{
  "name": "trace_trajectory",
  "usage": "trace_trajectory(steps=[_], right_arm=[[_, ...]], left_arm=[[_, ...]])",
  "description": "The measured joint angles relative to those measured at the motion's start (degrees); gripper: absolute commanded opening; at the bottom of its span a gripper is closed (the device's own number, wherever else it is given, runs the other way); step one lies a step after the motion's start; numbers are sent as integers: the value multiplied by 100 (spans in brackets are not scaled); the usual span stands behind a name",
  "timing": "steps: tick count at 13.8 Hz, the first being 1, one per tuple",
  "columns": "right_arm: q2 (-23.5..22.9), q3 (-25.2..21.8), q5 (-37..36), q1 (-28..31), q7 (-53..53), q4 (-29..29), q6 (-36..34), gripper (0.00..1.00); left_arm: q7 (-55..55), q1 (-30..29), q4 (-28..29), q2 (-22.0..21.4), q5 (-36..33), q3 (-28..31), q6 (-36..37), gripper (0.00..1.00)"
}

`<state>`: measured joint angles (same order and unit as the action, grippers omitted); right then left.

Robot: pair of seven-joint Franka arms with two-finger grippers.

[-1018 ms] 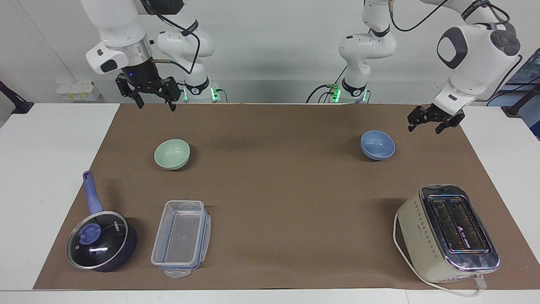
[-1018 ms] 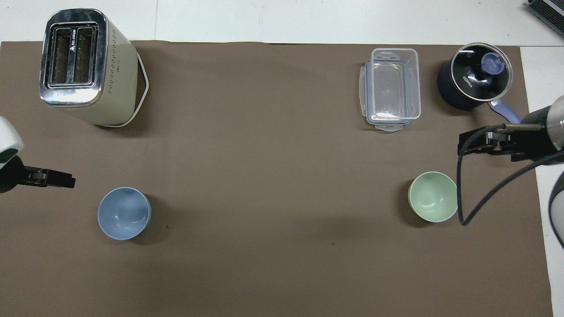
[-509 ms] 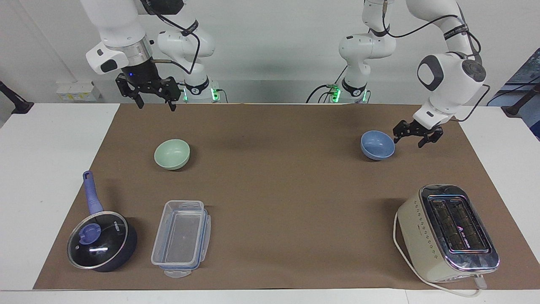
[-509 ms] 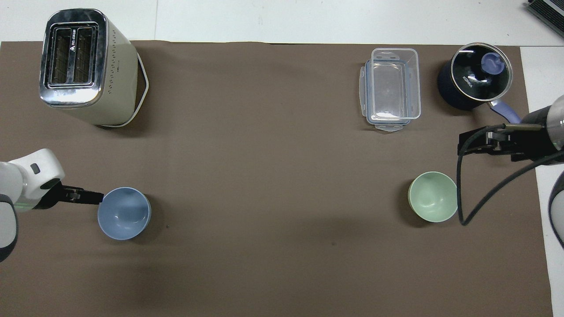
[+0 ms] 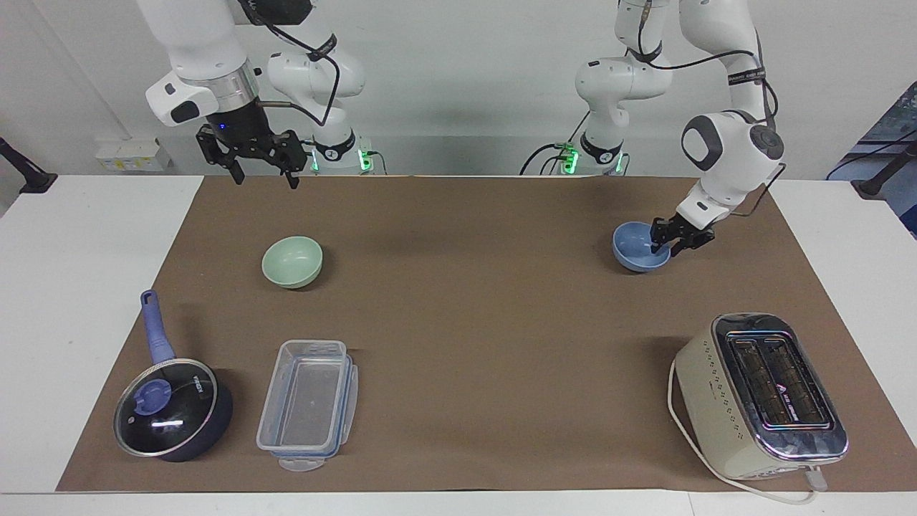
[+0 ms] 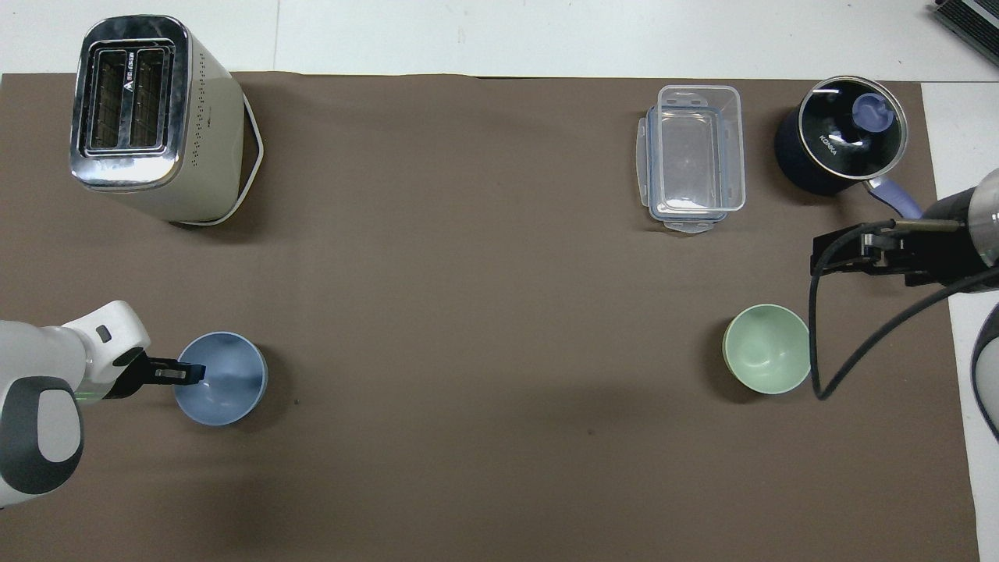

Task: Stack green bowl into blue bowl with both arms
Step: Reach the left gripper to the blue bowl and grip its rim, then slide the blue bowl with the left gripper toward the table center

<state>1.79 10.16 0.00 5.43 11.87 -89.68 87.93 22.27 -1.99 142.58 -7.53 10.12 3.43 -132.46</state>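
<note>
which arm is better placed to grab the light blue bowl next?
Left. The left gripper is already down at the rim of the small round light blue bowl, fingers open astride it. The right gripper waits raised, nearer the pale green bowl.

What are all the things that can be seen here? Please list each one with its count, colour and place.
green bowl: one, pale green, on the mat toward the right arm's end.
blue bowl: one, light blue, toward the left arm's end.
saucepan: one, dark blue, glass lid, farther from the robots than the green bowl.
plastic container: one, clear, beside the saucepan.
toaster: one, cream and chrome, farther than the blue bowl.
mat: one, brown, on the white table.
left tool: black, open, straddling the blue bowl's rim.
right tool: black, open, raised, waiting.
</note>
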Motion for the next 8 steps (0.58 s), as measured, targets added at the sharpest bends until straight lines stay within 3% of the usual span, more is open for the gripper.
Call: trace_trajectory(steps=[4, 8], right_arm=[[0, 0, 0, 0, 0, 0, 0, 100], [0, 0, 0, 0, 0, 0, 0, 100]], left_arm=[[2, -7, -219, -6, 7, 15, 139, 0], [2, -12, -858, -138, 8, 17, 1096, 0]])
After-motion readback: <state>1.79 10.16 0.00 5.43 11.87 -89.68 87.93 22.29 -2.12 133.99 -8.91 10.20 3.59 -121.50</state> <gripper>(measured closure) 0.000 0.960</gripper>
